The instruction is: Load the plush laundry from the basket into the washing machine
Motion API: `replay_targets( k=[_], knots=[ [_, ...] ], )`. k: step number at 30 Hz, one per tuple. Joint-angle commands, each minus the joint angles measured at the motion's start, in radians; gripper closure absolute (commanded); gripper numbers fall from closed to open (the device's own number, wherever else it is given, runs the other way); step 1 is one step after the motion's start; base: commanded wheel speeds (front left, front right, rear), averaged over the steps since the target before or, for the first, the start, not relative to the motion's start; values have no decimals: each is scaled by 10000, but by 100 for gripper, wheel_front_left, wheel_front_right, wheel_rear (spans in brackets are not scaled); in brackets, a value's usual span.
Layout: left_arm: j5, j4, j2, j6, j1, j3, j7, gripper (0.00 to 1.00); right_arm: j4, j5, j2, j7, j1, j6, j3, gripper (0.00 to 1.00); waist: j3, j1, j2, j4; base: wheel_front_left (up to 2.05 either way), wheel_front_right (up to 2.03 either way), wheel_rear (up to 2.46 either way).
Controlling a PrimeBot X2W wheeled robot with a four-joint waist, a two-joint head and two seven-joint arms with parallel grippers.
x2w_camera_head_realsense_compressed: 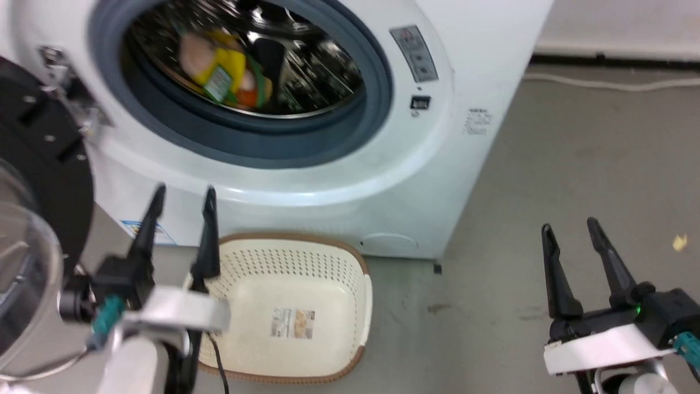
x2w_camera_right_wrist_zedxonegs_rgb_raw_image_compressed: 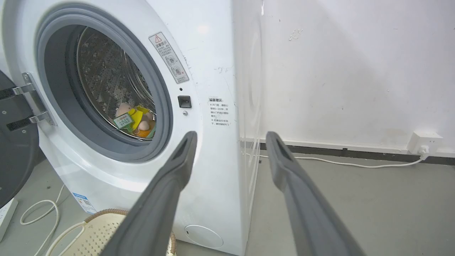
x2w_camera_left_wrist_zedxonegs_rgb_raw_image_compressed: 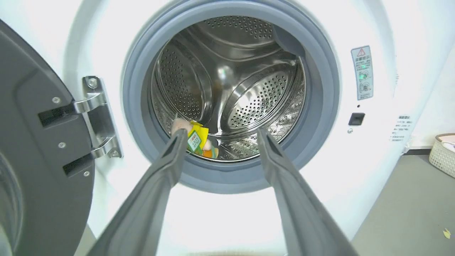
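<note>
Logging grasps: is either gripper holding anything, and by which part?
Nothing is held. Left gripper and right gripper are open and empty; the toy lies in the drum.

Pink-headed yellow plush laundry (x2w_camera_head_realsense_compressed: 224, 68) inside open washing machine (x2w_camera_head_realsense_compressed: 339, 180) drum, cream basket (x2w_camera_head_realsense_compressed: 328, 273) on floor before it

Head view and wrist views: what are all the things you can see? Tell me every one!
washing machine: one, white, grey ring, by the wall
door: one, black-framed, swung open, left of the porthole
plush toy: one, pink, yellow, orange, green, inside the drum
basket: one, cream, brown rim, on the floor before the machine
wall socket: one, white, low on the wall
cables: at least two, white, on the floor
yellow scrap: one, on the floor
left gripper: one, dark, open, by the basket's left rim
right gripper: one, dark, open, over the floor
</note>
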Motion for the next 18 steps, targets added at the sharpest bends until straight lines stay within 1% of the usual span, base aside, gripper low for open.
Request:
replay_targets(
  k=[1, 5, 9, 13, 18],
  knots=[
    [109, -117, -57, 56, 232, 32, -42, 0, 26, -41, -2, -44, 144, -7, 23, 0, -237, 3, 0, 173, 0, 0, 0],
    [438, -386, -262, 132, 1059, 12, -42, 0, 103, 76, -2, -44, 373, -7, 97, 0, -456, 3, 0, 164, 0, 0, 0],
    [761, -378, -441, 203, 1674, -106, -43, 0, 141, 205, -2, -44, 624, -7, 148, 0, -609, 3, 0, 134, 0, 0, 0],
    [820, -472, -649, 304, 2024, 88, -43, 0, 189, 220, -2, -44, 813, -7, 175, 0, -700, 3, 0, 127, 0, 0, 0],
    [1011, -274, -675, 128, 2130, 107, -43, 0, 283, 229, -2, -44, 846, -7, 289, 0, -753, 3, 0, 159, 0, 0, 0]
  ],
)
